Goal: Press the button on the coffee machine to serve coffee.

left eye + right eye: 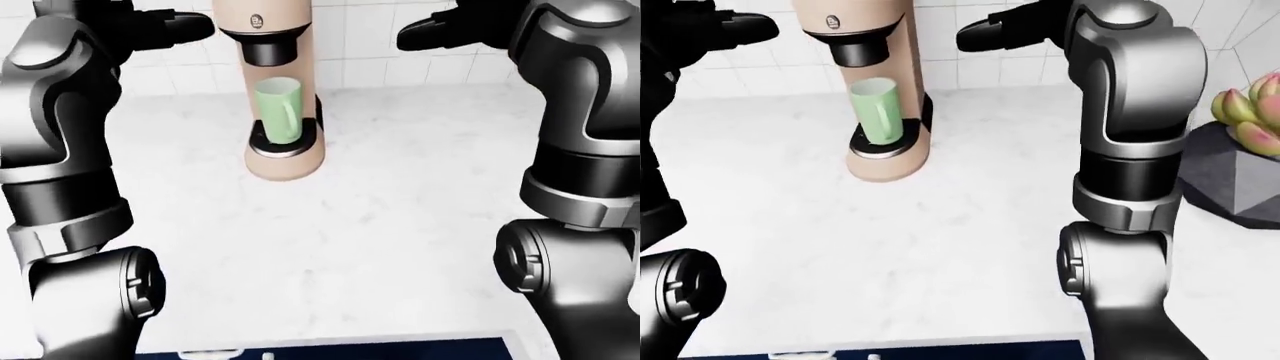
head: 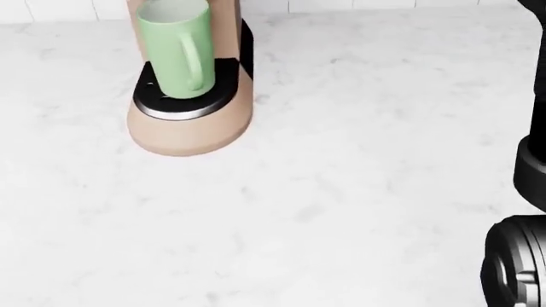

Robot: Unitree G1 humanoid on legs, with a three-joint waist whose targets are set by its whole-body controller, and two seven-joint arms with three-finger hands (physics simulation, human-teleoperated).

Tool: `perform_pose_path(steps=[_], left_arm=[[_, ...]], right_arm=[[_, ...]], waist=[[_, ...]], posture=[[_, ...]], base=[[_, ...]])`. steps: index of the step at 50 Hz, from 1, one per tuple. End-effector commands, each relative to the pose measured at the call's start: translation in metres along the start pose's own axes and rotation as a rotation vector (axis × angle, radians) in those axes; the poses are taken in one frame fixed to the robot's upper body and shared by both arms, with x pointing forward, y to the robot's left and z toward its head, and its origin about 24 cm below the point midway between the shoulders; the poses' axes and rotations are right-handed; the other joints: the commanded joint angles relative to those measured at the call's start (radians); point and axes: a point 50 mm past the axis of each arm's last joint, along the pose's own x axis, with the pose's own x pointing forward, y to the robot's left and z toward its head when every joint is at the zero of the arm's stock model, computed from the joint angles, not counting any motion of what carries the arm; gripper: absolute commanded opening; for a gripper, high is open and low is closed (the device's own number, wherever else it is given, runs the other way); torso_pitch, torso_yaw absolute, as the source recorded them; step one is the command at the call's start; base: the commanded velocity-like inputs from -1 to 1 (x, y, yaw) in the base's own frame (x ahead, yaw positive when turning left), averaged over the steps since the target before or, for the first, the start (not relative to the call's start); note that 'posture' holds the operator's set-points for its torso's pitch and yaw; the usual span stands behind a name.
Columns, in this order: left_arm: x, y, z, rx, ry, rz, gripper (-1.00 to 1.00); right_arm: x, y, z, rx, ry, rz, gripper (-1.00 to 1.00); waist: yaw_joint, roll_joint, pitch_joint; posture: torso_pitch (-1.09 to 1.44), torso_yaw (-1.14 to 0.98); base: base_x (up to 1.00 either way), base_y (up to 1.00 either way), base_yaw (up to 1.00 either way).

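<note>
Fingers of the left hand (image 1: pixel 185 28) look bunched to a blunt tip just left of the coffee machine (image 1: pixel 283 150), level with its small round button (image 1: pixel 257 22) and nearer than the right hand (image 1: pixel 430 34), whose fingers look bunched too.

The coffee machine (image 1: pixel 283 90) stands on the table (image 1: pixel 380 225) at the upper middle of the left-eye view, against the tiled wall (image 1: pixel 380 45). A mug (image 1: pixel 279 109) sits upright on its drip platform, directly under the spout (image 1: pixel 270 51). The button (image 1: pixel 258 22) is on the machine's head, above the spout. The left hand (image 1: pixel 175 30) hangs left of the head, the right hand (image 1: pixel 440 34) right of it, both apart from it. A potted plant (image 1: pixel 1240 150) stands at the right edge of the right-eye view
</note>
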Motion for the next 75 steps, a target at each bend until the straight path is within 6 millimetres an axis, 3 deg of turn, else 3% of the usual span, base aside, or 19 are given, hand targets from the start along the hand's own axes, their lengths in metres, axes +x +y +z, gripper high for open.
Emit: perform_pose_path(steps=[1, 2, 3, 6, 9, 11, 22, 23, 25, 27, 29, 32, 33, 34, 35, 37, 52, 75], left_arm=[[0.000, -0.009, 0.005, -0.002, -0.029, -0.037, 1.00], [0.000, -0.009, 0.005, -0.002, -0.029, -0.036, 1.00], [0.000, -0.009, 0.005, -0.003, -0.029, -0.036, 1.00], [0.000, -0.010, 0.004, -0.005, -0.029, -0.037, 1.00], [0.001, -0.011, 0.004, -0.004, -0.028, -0.039, 1.00], [0.001, -0.011, 0.002, -0.004, -0.027, -0.040, 1.00], [0.001, -0.009, 0.001, -0.007, -0.024, -0.034, 1.00], [0.001, -0.008, 0.001, -0.007, -0.024, -0.033, 1.00], [0.001, -0.008, 0.001, -0.007, -0.024, -0.033, 1.00], [0.001, -0.009, 0.001, -0.008, -0.024, -0.034, 1.00], [0.001, -0.009, 0.001, -0.009, -0.024, -0.035, 1.00], [0.001, -0.010, -0.002, -0.009, -0.021, -0.036, 1.00], [0.001, -0.009, -0.002, -0.009, -0.021, -0.035, 1.00], [0.001, -0.009, -0.001, -0.010, -0.020, -0.033, 1.00], [0.001, -0.009, -0.002, -0.014, -0.019, -0.033, 1.00], [0.002, -0.008, -0.003, -0.034, -0.018, -0.029, 1.00], [0.003, -0.008, -0.002, -0.036, 0.003, -0.010, 1.00], [0.004, -0.014, -0.003, -0.052, 0.003, -0.038, 1.00]], right_arm=[[-0.005, -0.012, 0.012, -0.004, -0.052, -0.061, 1.00], [-0.005, -0.012, 0.012, -0.005, -0.053, -0.061, 1.00], [-0.005, -0.013, 0.012, -0.009, -0.052, -0.066, 1.00], [-0.005, -0.014, 0.013, -0.012, -0.052, -0.070, 1.00], [-0.006, -0.015, 0.011, -0.013, -0.049, -0.073, 1.00], [-0.008, -0.015, 0.008, -0.013, -0.045, -0.075, 1.00], [-0.009, -0.013, 0.013, -0.017, -0.059, -0.074, 1.00], [-0.009, -0.013, 0.013, -0.024, -0.060, -0.077, 1.00], [-0.009, -0.013, 0.013, -0.023, -0.060, -0.073, 1.00], [-0.009, -0.012, 0.013, -0.023, -0.061, -0.069, 1.00], [-0.008, -0.012, 0.015, -0.017, -0.068, -0.074, 1.00], [-0.007, -0.014, 0.012, -0.019, -0.061, -0.089, 1.00], [-0.007, -0.014, 0.012, -0.017, -0.060, -0.088, 1.00], [-0.007, -0.014, 0.013, -0.018, -0.059, -0.087, 1.00], [-0.007, -0.014, 0.014, -0.018, -0.060, -0.088, 1.00], [-0.007, -0.014, 0.015, -0.018, -0.061, -0.089, 1.00], [-0.007, -0.014, 0.016, -0.020, -0.062, -0.087, 1.00], [-0.006, -0.013, 0.013, -0.007, -0.064, -0.083, 1.00]], waist=[[-0.010, -0.012, -0.003], [-0.006, -0.036, -0.005], [-0.014, -0.001, 0.002], [-0.023, 0.012, -0.006], [-0.035, 0.051, -0.015], [-0.037, 0.040, -0.005], [-0.038, 0.029, -0.018], [-0.032, 0.032, -0.042], [-0.015, 0.041, -0.031], [-0.024, 0.043, -0.039], [-0.028, 0.072, -0.067], [-0.020, 0.039, -0.038], [-0.020, 0.014, -0.024], [-0.017, 0.009, 0.002], [-0.017, 0.029, 0.000], [-0.020, 0.026, -0.013], [-0.035, 0.031, -0.016], [-0.033, 0.026, -0.106]], posture=[[0.00, 0.00], [0.00, 0.00], [0.00, 0.00], [0.00, 0.00], [0.00, 0.00], [0.00, 0.00], [0.00, 0.00], [0.00, 0.00], [0.00, 0.00], [0.00, 0.00], [0.00, 0.00], [0.00, 0.00], [0.00, 0.00], [0.00, 0.00], [0.00, 0.00], [0.00, 0.00], [-0.01, 0.00], [-0.15, 0.00]], base=[[0.00, 0.00, 0.00], [0.00, 0.00, 0.00], [0.00, 0.00, 0.00], [0.00, 0.00, 0.00], [0.00, 0.00, 0.00], [0.00, 0.00, 0.00], [0.00, 0.00, 0.00], [0.00, 0.00, 0.19], [-0.09, 0.00, 0.69], [-0.18, 0.00, 1.00], [-0.16, 0.00, 0.75], [0.00, 0.00, 0.00], [0.00, 0.00, 0.00], [0.00, 0.00, 0.00], [0.00, 0.00, 0.00], [0.00, 0.00, 0.00], [0.00, 0.00, 0.00], [0.00, 0.00, 0.00]])
